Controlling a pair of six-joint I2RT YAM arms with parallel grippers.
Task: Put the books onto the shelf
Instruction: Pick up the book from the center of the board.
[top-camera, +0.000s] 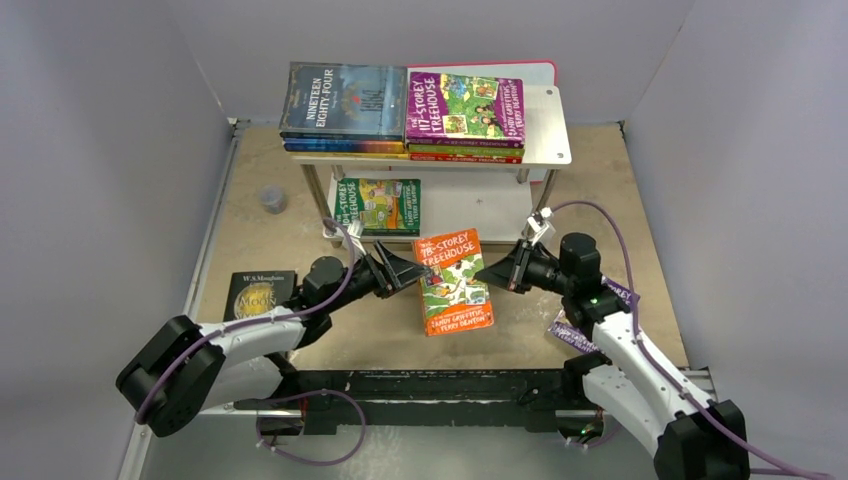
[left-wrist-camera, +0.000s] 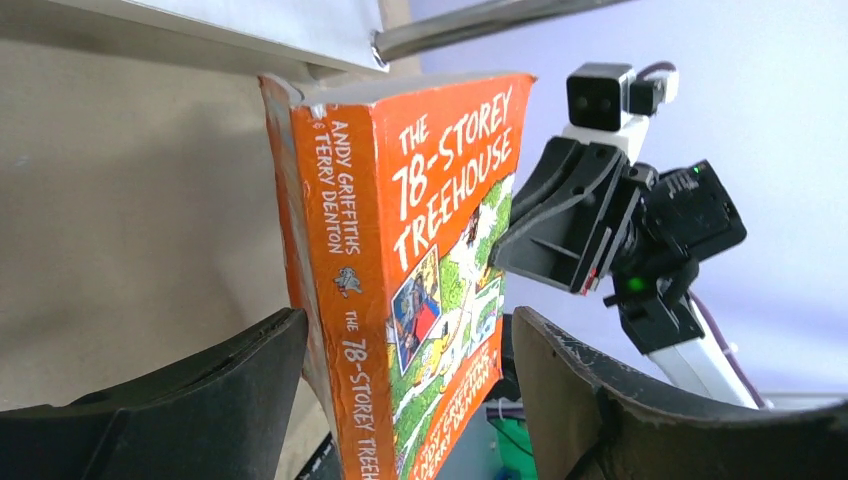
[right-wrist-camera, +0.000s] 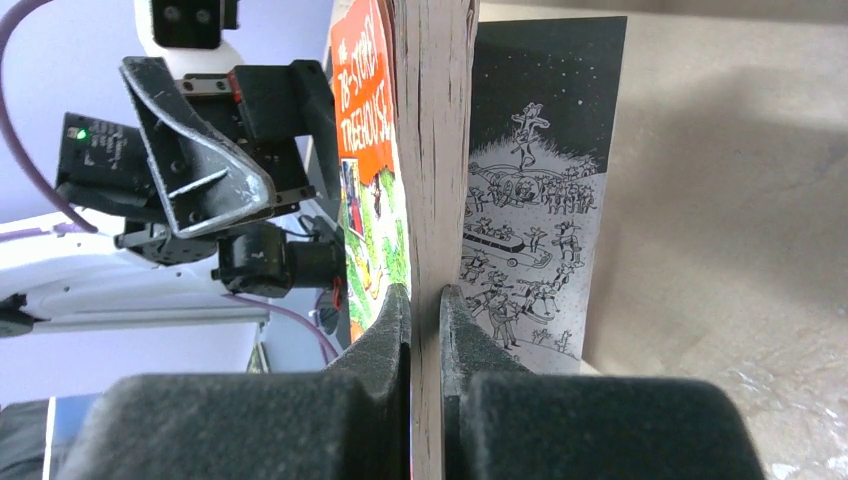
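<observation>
Book (top-camera: 452, 282) pinched edgewise in right end effector (top-camera: 485, 272).

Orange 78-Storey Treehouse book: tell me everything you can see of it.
The orange book is a paperback, The 78-Storey Treehouse, with a cartoon cover, creased spine and yellowed pages. It is held between the arms, before the shelf. The right gripper is shut on its page edge; a black-and-white illustrated leaf splays off. The left gripper is open astride the spine, apparently not touching. Whether it touches the table cannot be told.
</observation>
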